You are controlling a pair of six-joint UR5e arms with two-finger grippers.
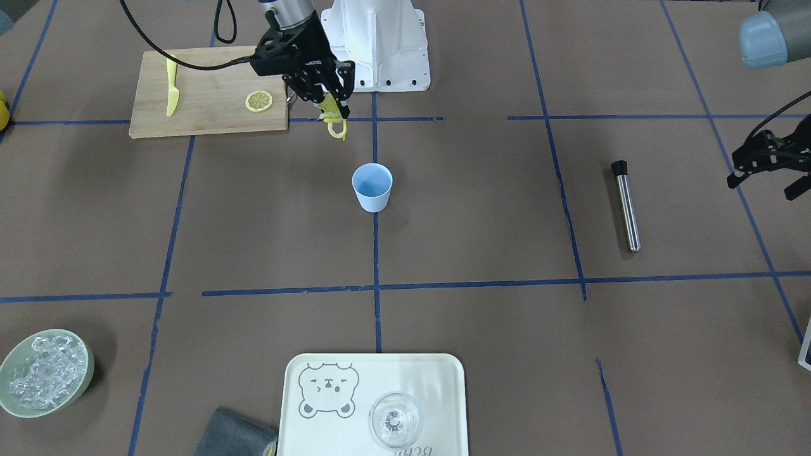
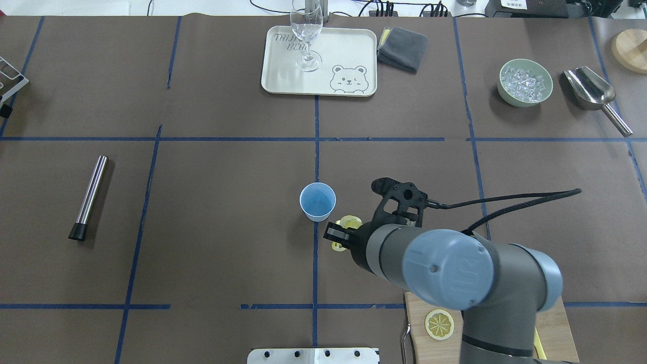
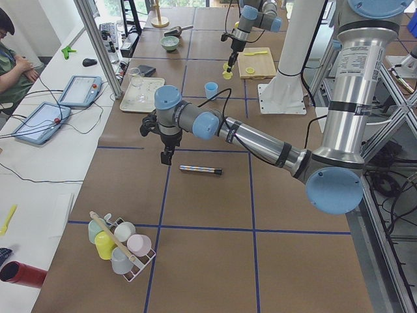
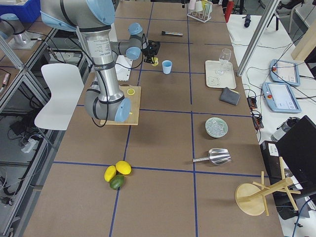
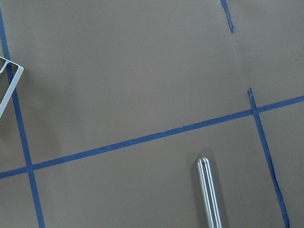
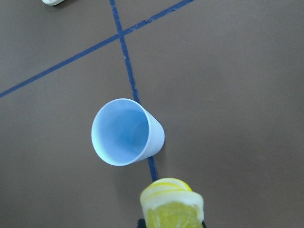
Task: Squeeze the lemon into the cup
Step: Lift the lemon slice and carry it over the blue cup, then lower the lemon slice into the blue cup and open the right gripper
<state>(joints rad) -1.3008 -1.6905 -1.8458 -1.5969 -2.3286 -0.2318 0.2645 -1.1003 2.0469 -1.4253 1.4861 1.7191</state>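
The light-blue cup [image 1: 372, 187] stands upright and empty near the table's middle; it also shows in the overhead view [image 2: 317, 201] and the right wrist view [image 6: 126, 132]. My right gripper [image 1: 336, 117] is shut on several yellow lemon slices [image 1: 334, 125], pinched and bent between the fingers. It hangs above the table on the robot's side of the cup, not over its mouth [image 2: 349, 222] [image 6: 172, 206]. Another slice [image 1: 259, 101] lies on the wooden cutting board [image 1: 209, 111]. My left gripper [image 1: 760, 187] is open and empty, far off at the table's side.
A yellow knife [image 1: 171, 88] lies on the board. A steel rod with a black cap [image 1: 626, 206] lies near the left gripper. A cream tray [image 1: 355, 430] holds a clear glass [image 1: 394, 419]. A green bowl of ice [image 1: 44, 372] and a grey cloth [image 1: 234, 434] sit at the far edge.
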